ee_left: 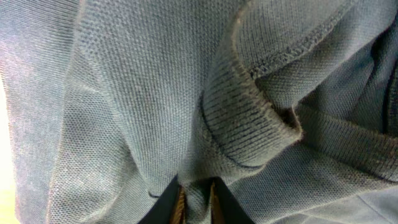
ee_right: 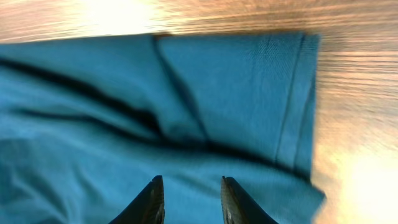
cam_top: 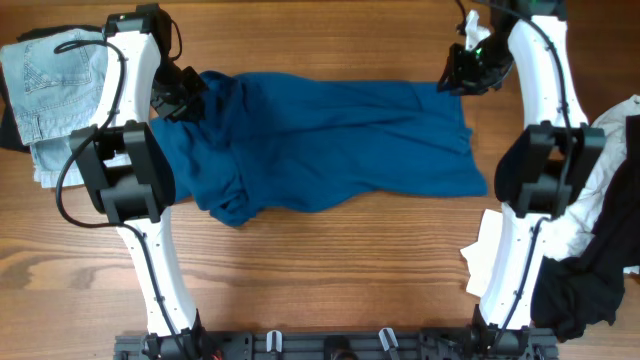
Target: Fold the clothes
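Fabric fills my left wrist view, ribbed hem and stitched seam close up, and my left gripper [ee_left: 196,202] has its fingers drawn nearly together with a fold of the dark blue shirt [cam_top: 330,130] pinched between them. From overhead, that grip sits at the shirt's bunched left end, while the rest lies stretched sideways across the middle of the wooden table [cam_top: 330,260], rumpled along its near edge. My right gripper [ee_right: 189,196] hangs over the shirt's far right corner with its fingers apart and nothing between them. Pale denim [cam_top: 55,80] lies at the table's far left, partly under my left arm; a white piece [cam_top: 610,150] and a black piece [cam_top: 585,290] are heaped on the right.
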Available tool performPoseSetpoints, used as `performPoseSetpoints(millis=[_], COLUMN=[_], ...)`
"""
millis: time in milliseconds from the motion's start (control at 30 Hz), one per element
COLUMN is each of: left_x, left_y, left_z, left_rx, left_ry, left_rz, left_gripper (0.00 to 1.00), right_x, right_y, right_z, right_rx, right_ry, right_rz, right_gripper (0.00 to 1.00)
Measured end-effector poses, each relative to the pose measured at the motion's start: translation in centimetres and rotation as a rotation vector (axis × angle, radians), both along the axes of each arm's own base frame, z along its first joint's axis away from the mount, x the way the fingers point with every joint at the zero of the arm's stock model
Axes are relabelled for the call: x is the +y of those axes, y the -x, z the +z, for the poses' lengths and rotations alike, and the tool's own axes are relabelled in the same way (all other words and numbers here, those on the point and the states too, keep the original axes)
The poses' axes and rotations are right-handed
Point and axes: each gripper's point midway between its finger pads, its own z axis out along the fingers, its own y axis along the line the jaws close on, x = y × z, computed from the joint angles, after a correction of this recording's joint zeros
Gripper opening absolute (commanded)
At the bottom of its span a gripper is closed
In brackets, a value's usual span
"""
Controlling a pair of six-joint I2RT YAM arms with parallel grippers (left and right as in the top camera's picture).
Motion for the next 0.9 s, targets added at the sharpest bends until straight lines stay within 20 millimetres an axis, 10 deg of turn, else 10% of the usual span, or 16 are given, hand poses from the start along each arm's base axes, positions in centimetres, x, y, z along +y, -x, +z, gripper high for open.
performPoseSetpoints(millis=[167,567,900], left_x=[-0.2,-0.3,-0.2], left_y=[0.2,0.4,0.0], left_z=[0.0,0.1,0.0], left_rx=[0.010,0.016,-0.001], left_ry=[0.008,0.016,0.014], left_rz=[0.001,0.001,0.001], left_gripper=[0.13,0.17,0.20], right_x=[0.7,2.1,3.6], right_y=[1.1,2.9,3.5], right_z=[-6.8,-6.7,-4.7], right_rx=[0.152,0.211,0.189], right_ry=[-0.053,-0.140,-0.168], right_rz=[-0.007,0.054,0.134], right_gripper=[0.34,0.05,0.12])
